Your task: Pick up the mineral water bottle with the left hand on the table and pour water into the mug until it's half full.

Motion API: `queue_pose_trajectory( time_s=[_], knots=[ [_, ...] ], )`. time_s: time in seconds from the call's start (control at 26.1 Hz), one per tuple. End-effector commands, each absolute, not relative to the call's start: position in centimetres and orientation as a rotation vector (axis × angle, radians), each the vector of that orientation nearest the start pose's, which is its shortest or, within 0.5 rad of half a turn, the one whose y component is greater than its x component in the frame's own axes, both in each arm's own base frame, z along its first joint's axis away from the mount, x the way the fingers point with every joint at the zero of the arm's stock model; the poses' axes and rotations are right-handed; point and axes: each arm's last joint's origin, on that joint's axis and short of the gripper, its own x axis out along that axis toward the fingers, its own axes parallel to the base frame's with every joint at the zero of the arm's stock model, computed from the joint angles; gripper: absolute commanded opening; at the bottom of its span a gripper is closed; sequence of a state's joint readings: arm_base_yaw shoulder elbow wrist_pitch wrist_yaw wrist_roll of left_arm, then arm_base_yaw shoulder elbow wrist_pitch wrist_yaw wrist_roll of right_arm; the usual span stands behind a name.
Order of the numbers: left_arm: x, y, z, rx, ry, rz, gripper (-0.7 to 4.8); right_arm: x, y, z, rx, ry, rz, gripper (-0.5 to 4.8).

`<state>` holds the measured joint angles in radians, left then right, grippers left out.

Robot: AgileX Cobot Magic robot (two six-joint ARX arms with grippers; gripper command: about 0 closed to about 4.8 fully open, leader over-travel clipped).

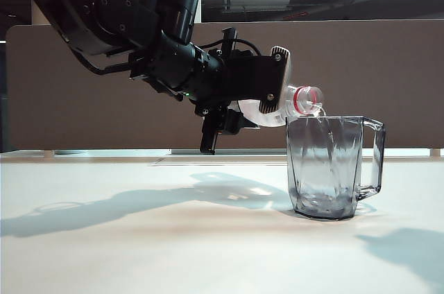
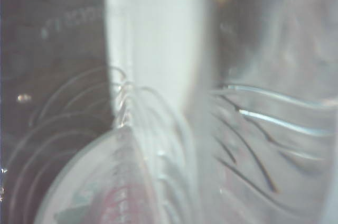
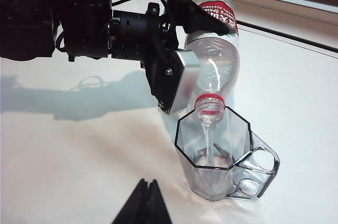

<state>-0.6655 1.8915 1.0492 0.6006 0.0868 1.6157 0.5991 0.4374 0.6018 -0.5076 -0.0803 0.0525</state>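
Exterior view: left gripper (image 1: 267, 89) reaching in from the upper left of the frame toward the centre, wrist rolled on its side, fingers clamped on the bottle (image 1: 295, 102), with one silver-grey finger pad (image 1: 278, 79) facing the camera. Bottle tipped nearly level, red neck ring at the right, mouth just over the rim of the mug (image 1: 333, 166) at centre right. Thin stream of water (image 1: 326, 127) falling from the mouth into the mug; a shallow pool at the bottom. Mug upright on the white table (image 1: 139, 252), handle to the right. Count: one bottle, one mug, one arm partly seen. Right wrist view: same pour seen from above, bottle (image 3: 214, 60) slanting from upper centre down to the mug (image 3: 219, 160) at lower centre right, red label near the top, left gripper (image 3: 198, 44) pinching the bottle's body, water (image 3: 209, 142) running down inside. Right gripper (image 3: 143, 205) only as two dark fingertips at the bottom edge, pressed together, holding nothing, well apart from the mug. Left wrist view: nothing but a blurred close-up of ribbed clear plastic, the bottle (image 2: 158, 171), with a hint of red at the bottom; neither mug nor table recognisable there.
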Motion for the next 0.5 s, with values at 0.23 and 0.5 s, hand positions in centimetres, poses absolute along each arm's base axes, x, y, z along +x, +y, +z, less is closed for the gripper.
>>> queue_pose_trajectory(
  time_s=[0.23, 0.5],
  knots=[
    [31.89, -25.21, 20.22, 1.575, -0.495, -0.703, 2.27, 8.43, 6.04, 28.56, -0.033, 0.333, 0.668, -0.08],
    [31.92, -25.2, 20.32, 1.573, -0.502, -0.693, 2.27, 8.43, 6.04, 28.56, -0.033, 0.333, 0.668, -0.08]
  ],
)
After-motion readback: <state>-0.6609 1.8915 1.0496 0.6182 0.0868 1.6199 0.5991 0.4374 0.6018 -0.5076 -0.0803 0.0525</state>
